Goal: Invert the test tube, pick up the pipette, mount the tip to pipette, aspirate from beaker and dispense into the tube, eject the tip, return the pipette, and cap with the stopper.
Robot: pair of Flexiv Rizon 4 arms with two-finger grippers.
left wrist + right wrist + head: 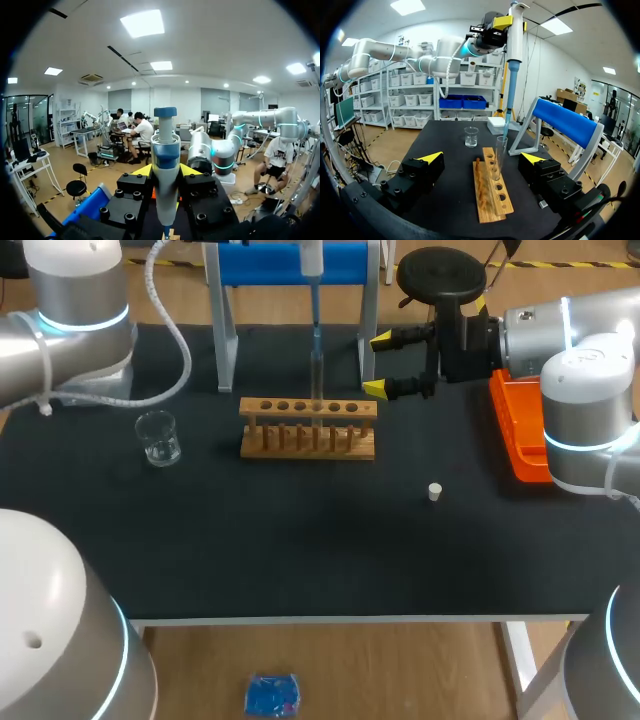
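My left gripper (pixel 165 175) is shut on the blue-and-white pipette (pixel 165 155), holding it upright high over the wooden rack (pixel 308 428). From the right wrist view the pipette (pixel 512 55) hangs from the left gripper (pixel 495 25), with its thin tip at the mouth of the clear test tube (pixel 500 155). That tube (pixel 317 375) stands upright in the rack. My right gripper (pixel 385 365) is open just right of the rack, level with the tube, with nothing between its fingers. A glass beaker (pixel 159 438) stands to the left. The white stopper (pixel 435 492) lies on the mat to the right.
A blue-topped pipette stand (pixel 290 265) with grey legs rises behind the rack. An orange tray (pixel 520 435) sits at the right edge under my right arm. A white box (pixel 497 125) rests beyond the beaker (pixel 471 136).
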